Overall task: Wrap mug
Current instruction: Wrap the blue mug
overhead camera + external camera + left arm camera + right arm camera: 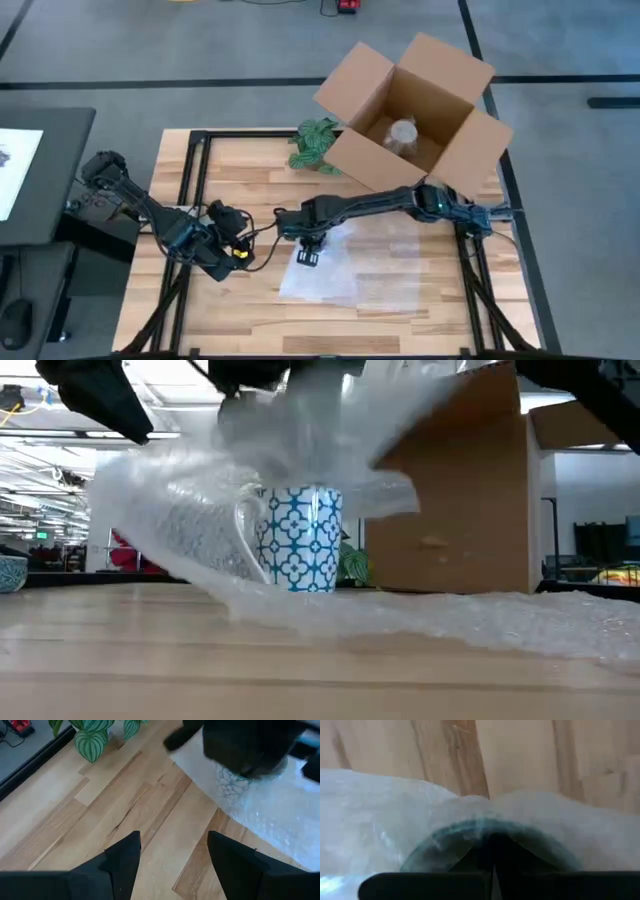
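We judged the right gripper, pinched shut on the bubble wrap, should draw it fully over the mug. The left gripper hung open and empty beside it.

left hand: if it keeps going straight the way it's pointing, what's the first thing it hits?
Probably bare table first, since the open left hand tilts down at the wood. Beyond that lie the bubble wrap edge and the mug under the right hand. Depth is unclear.

Blue-and-white patterned mug, clear wrap
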You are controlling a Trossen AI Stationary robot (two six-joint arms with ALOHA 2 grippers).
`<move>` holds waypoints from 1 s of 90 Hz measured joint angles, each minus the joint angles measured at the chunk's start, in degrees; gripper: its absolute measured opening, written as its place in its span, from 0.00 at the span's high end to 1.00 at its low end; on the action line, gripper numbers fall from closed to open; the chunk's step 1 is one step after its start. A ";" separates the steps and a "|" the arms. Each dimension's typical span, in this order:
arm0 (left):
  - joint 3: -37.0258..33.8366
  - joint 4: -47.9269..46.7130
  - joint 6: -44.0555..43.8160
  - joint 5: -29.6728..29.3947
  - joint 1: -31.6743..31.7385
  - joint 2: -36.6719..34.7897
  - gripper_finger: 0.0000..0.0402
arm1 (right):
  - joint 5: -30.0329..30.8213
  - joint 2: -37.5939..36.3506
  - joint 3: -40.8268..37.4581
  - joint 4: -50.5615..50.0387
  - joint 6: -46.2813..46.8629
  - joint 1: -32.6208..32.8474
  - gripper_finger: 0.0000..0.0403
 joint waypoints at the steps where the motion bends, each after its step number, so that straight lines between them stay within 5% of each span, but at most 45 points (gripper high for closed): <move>1: 0.00 0.01 0.00 0.00 0.00 0.00 0.47 | -0.09 0.15 -0.02 0.04 -0.13 -0.03 1.00; 90: 0.11 1.45 1.04 -0.24 -0.04 -0.02 0.47 | 3.94 -4.08 9.21 -9.95 -1.83 2.24 1.00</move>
